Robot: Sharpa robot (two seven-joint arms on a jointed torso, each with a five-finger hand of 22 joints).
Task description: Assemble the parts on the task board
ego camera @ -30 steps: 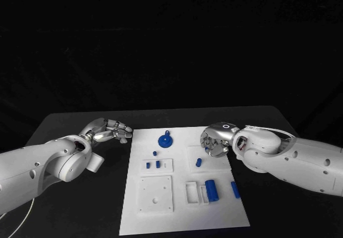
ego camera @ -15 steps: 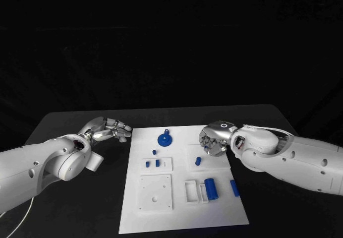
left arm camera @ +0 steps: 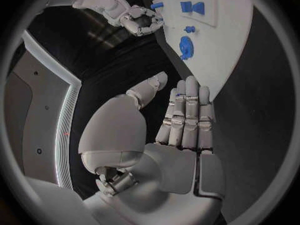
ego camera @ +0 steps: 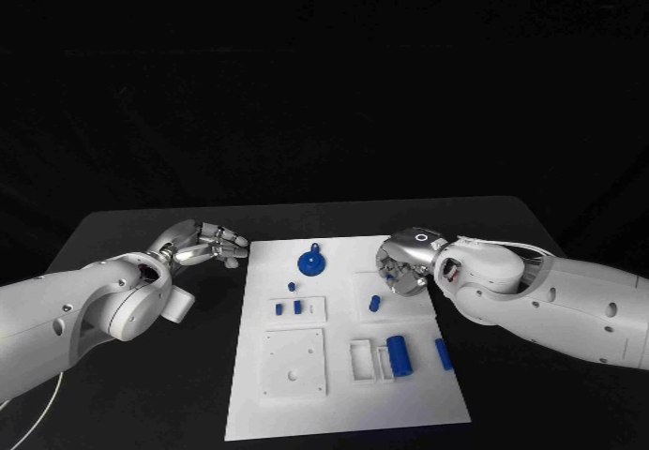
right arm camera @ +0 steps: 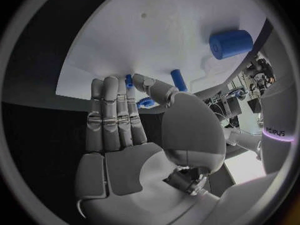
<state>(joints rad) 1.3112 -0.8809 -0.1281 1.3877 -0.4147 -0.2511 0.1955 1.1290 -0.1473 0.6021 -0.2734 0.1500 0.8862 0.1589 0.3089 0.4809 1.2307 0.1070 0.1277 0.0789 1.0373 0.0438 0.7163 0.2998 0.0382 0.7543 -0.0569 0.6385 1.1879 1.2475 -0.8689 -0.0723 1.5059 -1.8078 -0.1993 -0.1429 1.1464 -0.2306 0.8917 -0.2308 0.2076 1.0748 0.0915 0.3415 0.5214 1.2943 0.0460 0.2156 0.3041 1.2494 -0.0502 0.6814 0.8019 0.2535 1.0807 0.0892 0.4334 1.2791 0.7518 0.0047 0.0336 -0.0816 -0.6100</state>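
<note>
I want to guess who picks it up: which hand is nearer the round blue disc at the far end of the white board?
About equal, the right slightly nearer. The right hand hovers over the board, beside the disc. The left hand is off the board's other edge, above the black table.

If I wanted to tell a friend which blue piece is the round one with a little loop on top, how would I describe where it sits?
Find the white task board on the black table. At its far edge, between the two robot hands, lies the round blue disc with a small loop toward the far side. Every other blue part is a short peg or cylinder; this is the only flat, circular one.
</note>
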